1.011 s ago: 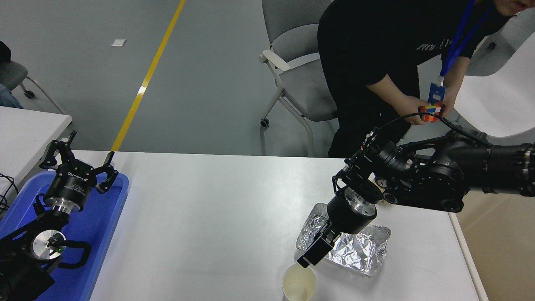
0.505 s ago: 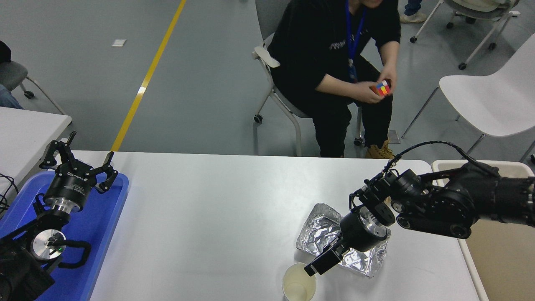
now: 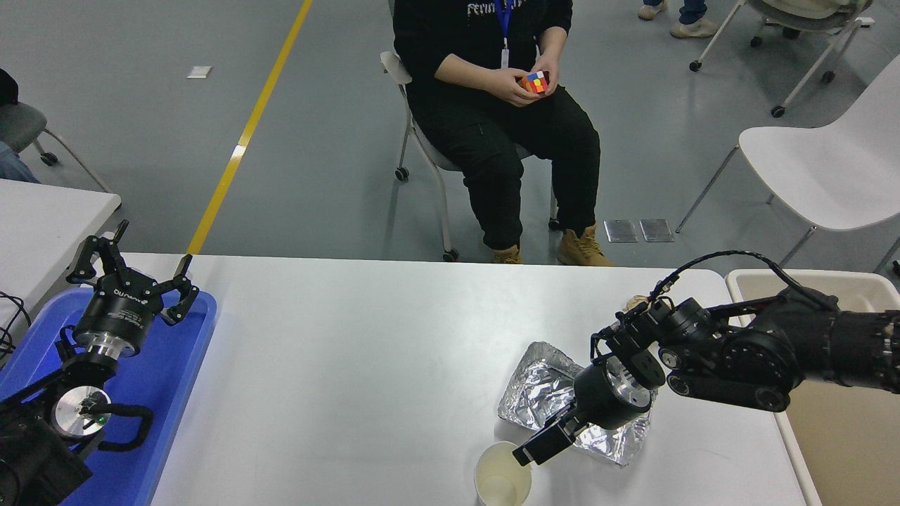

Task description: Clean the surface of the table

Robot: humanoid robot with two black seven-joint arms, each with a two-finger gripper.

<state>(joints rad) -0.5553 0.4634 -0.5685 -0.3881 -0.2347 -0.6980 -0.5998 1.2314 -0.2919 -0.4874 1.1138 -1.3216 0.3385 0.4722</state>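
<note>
Where table (image 3: 365, 351) lies bare mid-span, near edge carries paper cup (image 3: 502, 481); right hand (image 3: 540, 448) angled down, grasping its rim; left hand (image 3: 133, 270) parked, released.

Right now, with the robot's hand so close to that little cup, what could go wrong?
The right gripper is at the rim of the pale paper cup, which stands near the front edge of the white table surface; a nudge could tip it or push it off. The arm hangs right over the crumpled silver foil sheet, so it might drag it along.
</note>
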